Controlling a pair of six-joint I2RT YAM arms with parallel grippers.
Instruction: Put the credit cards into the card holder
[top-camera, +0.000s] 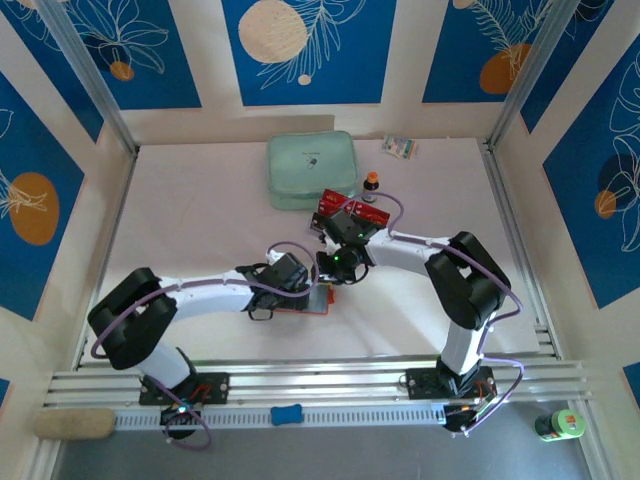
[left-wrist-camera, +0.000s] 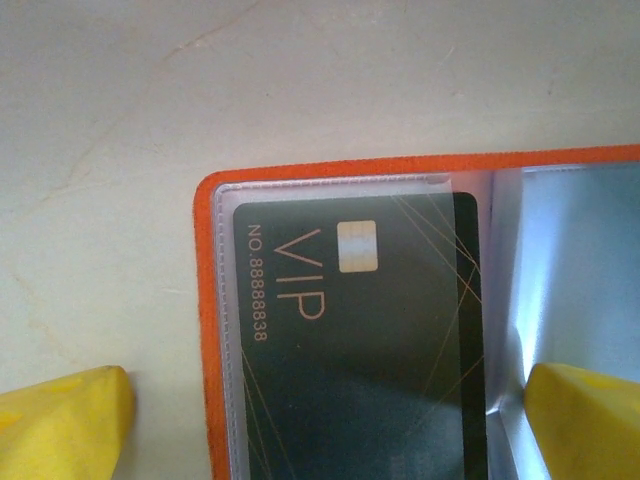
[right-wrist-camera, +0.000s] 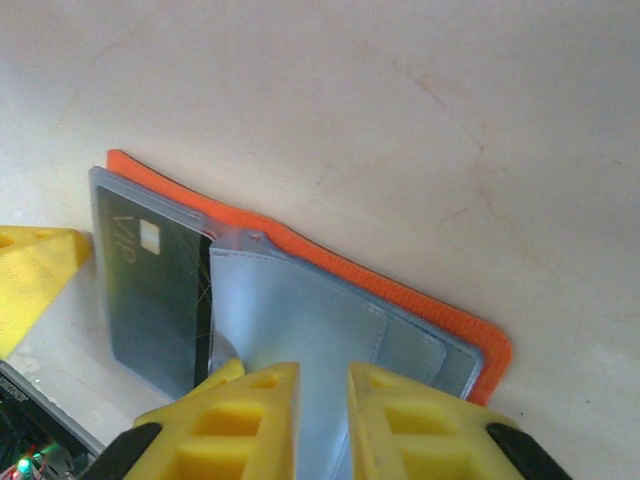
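Right wrist view looks down on the open card holder (right-wrist-camera: 400, 294), lying flat on the tabletop (right-wrist-camera: 450, 120) with its orange rim running slantwise from upper left to lower right. A black VIP card (right-wrist-camera: 150, 290) sits in the clear pocket at its left end, and a loose clear pocket leaf (right-wrist-camera: 300, 320) rises from the fold toward the right fingers (right-wrist-camera: 240, 415). Those fingers stand close together over the leaf, with only a narrow slit between them; whether they pinch its edge or merely hover at it cannot be told. The left fingers (left-wrist-camera: 65, 425) are spread wide and grip nothing: one is over bare tabletop outside the holder's orange edge, the other over the leaf side, so they straddle the carded pocket. In the top external view the holder lies under both wrists near the middle of the tabletop. The red credit cards (top-camera: 333, 202) lie in a small heap farther back, just beside the near right corner of the mint-green zipped pouch (top-camera: 311, 170) and close behind the right wrist. The coming move likely turns on this: the loose cards lie beyond the holder on the right arm's side, so that arm looks nearer to fetch one, while the left is placed to steady the holder. A fetched card would probably need its long axis turned to match the seated card's.
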